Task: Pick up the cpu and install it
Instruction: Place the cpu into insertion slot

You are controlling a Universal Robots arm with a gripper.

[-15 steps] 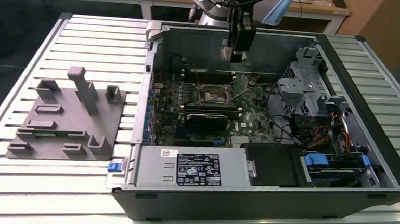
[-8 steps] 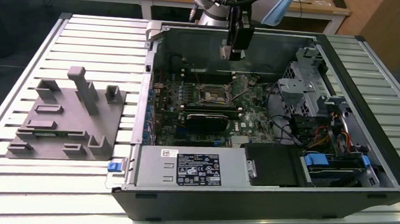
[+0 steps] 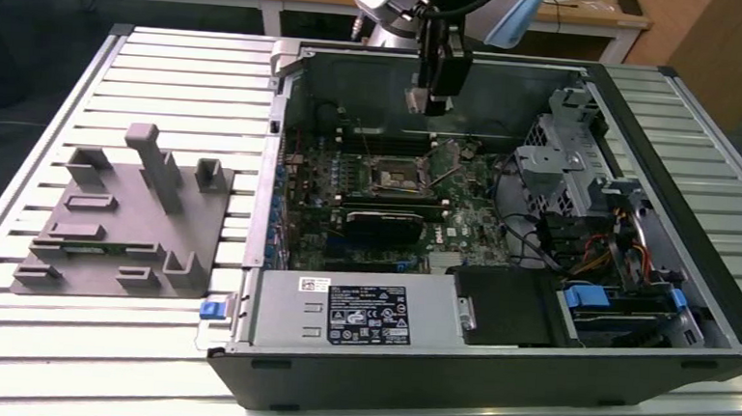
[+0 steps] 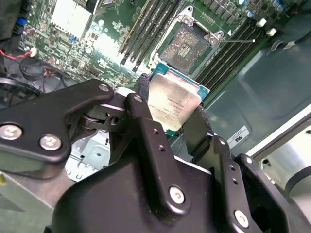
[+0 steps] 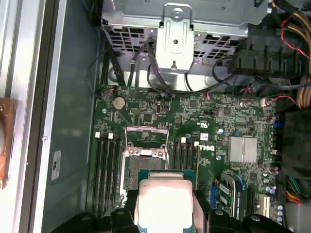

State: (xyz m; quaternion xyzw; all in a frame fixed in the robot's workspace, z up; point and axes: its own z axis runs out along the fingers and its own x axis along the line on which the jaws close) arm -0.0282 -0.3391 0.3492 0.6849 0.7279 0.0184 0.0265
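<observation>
Pale silvery metal on the cpu (image 5: 164, 201) lid, smooth, dull sheen, green board rim round it. Matt black on the claw (image 4: 169, 114), bright steel screw heads (image 4: 176, 195) dotted in. Glossy green laminate across the motherboard (image 5: 204, 116). Bare grey sheet metal for the computer case (image 3: 353, 76). Matt grey plastic on the fixture (image 3: 124, 241). Ribbed pale metal along the counter (image 3: 27, 342), satin finish. White paper label (image 3: 362, 311) on the power supply (image 3: 436, 318).

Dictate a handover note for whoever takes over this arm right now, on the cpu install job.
Gripper: fingers shut on the cpu, held in the air over the motherboard inside the open computer case.
Socket: open and empty; the cpu is near it, not touching.
Done: cpu picked up.
Left: cpu not yet seated in the socket.
</observation>
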